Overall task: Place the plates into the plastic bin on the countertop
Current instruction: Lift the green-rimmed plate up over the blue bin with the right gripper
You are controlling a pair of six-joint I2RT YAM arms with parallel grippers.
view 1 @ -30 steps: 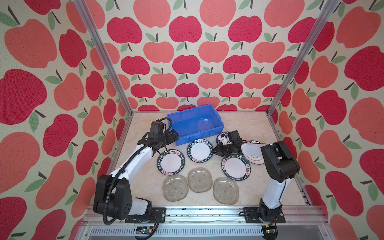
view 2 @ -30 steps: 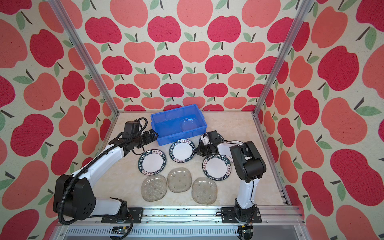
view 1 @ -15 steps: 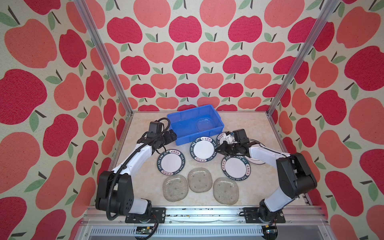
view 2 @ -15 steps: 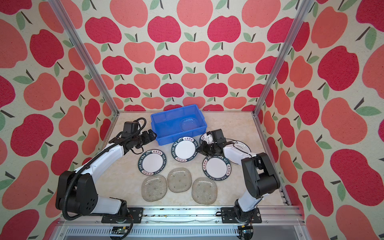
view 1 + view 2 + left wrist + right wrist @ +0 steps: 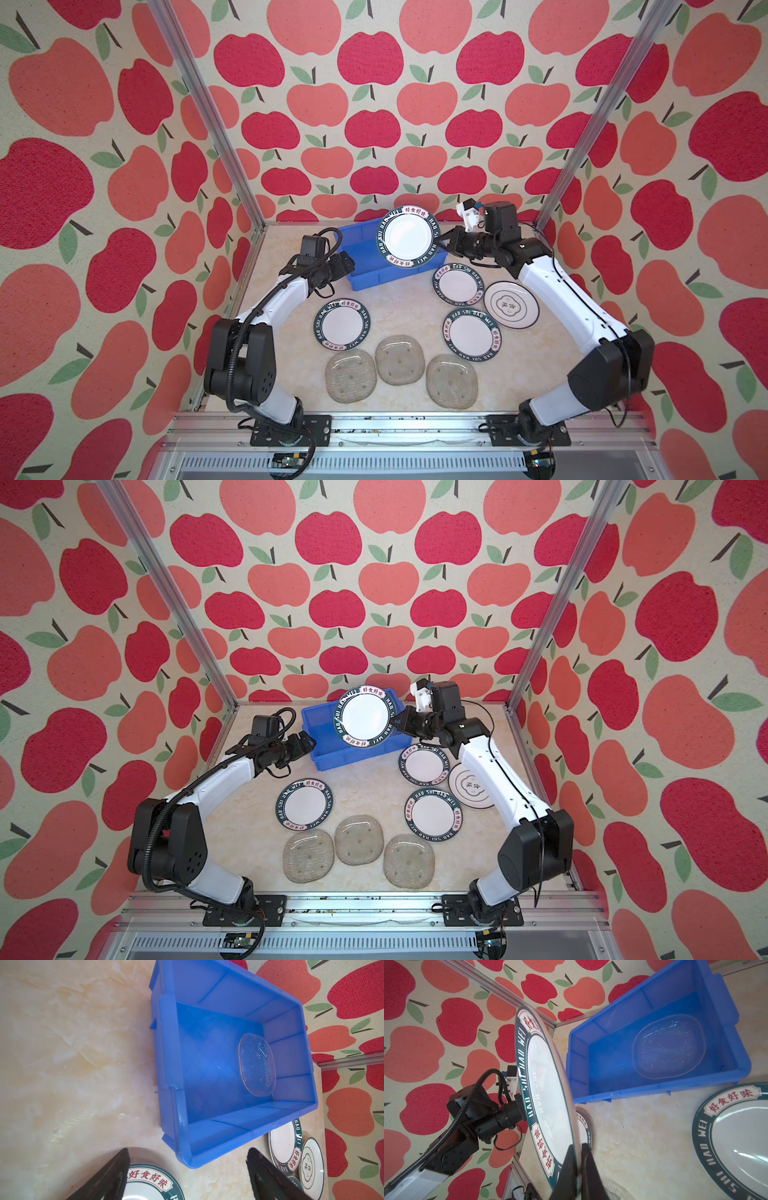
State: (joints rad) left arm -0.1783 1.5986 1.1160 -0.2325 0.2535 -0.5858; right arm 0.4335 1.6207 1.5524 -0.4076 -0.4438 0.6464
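- Fingers of the right arm (image 5: 589,1172) clamped on the rim of a green-rimmed plate (image 5: 407,239), held tilted above the blue bin (image 5: 374,279).
- Left fingers (image 5: 112,1172) apart, just beside the bin's left near corner, over the desk (image 5: 399,307).
- One glass plate (image 5: 256,1065) lies in the bin.

Inside the blue bin (image 5: 180,1109), most of the floor lies bare for you; a clear glass plate (image 5: 256,1065) fills the end away from the left gripper (image 5: 188,1150), which sits spread wide beside a corner. A green-rimmed plate (image 5: 408,241), pinched by the right gripper (image 5: 577,1148), hangs raised, hiding much of the opening in both top views.
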